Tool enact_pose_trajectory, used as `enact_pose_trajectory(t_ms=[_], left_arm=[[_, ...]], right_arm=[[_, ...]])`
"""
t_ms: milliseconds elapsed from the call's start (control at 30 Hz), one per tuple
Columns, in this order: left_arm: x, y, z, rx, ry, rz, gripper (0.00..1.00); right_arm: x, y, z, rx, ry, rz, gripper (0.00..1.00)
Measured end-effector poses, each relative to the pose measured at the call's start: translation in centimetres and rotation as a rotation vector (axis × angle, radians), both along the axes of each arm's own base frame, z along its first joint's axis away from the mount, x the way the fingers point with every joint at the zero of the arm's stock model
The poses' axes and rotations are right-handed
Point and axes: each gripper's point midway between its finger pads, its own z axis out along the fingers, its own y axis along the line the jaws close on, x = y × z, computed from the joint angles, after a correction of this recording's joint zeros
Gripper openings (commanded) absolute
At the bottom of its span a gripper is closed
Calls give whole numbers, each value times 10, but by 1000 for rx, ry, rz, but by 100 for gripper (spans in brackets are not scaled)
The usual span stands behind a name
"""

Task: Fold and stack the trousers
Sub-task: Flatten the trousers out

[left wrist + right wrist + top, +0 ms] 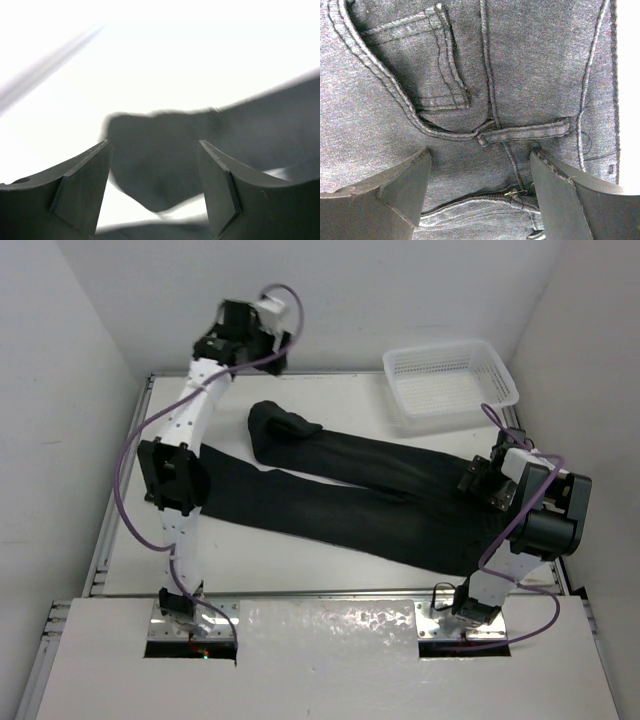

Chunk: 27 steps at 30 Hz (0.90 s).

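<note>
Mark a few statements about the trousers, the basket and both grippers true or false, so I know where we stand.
1. The trousers lie on the table with both legs stretched out. True.
2. The trousers are in the basket. False: they lie beside it, and nothing shows inside it.
3. The left gripper is clamped on a leg. False: its fingers stand apart with nothing between them, above a leg end.
4. The right gripper is open over the waist, near a belt loop. True.
5. The basket sits at the near left corner. False: it is at the far right corner.
</note>
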Motion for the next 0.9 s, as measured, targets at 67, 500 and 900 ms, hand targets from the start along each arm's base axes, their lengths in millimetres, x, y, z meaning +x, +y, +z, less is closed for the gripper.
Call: enact_pose_trajectory(t_ms=[67,500,900], left_arm=[[36,37,28,-69,-80,116,68],[65,119,-153,-224,284,347,85],[9,73,-204,-377,565,225,29]], right_arm=[[0,0,0,0,-1,1,78],[-1,0,1,-1,2,8,78],[-1,0,2,-1,7,11,78]])
